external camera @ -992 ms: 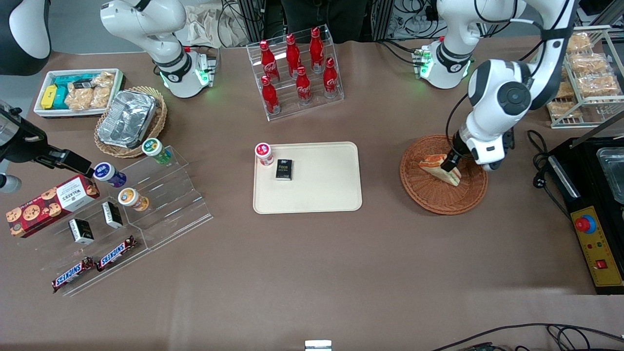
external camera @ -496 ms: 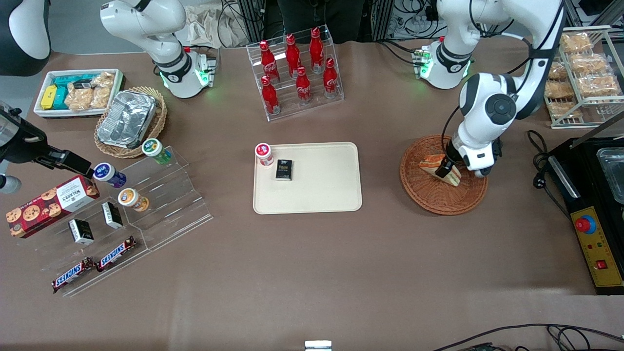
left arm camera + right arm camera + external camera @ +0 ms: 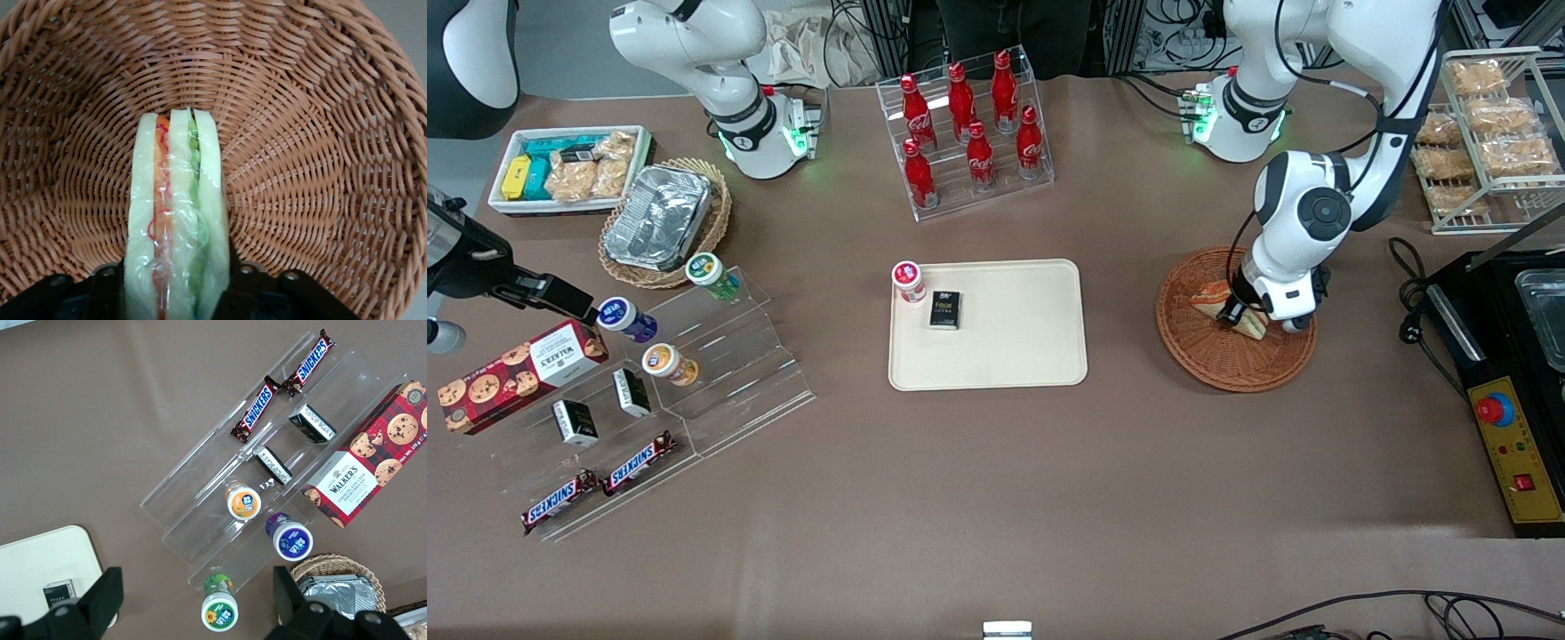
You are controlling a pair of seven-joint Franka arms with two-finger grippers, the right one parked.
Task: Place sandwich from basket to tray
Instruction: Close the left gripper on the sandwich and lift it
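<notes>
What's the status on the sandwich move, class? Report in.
Gripper down in basket, fingers either side of sandwich. Sandwich not lifted. Tray partly free; small black box and red-capped jar at one corner.

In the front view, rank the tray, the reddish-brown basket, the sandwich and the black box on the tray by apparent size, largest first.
1. tray
2. basket
3. sandwich, partly hidden by the gripper down around it in the basket
4. black box
The last two differ clearly; the hidden part does not change their order.

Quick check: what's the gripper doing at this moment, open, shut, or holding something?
Gripper: down in the basket, fingers on either side of the sandwich; whether they have closed on it cannot be told.
</notes>
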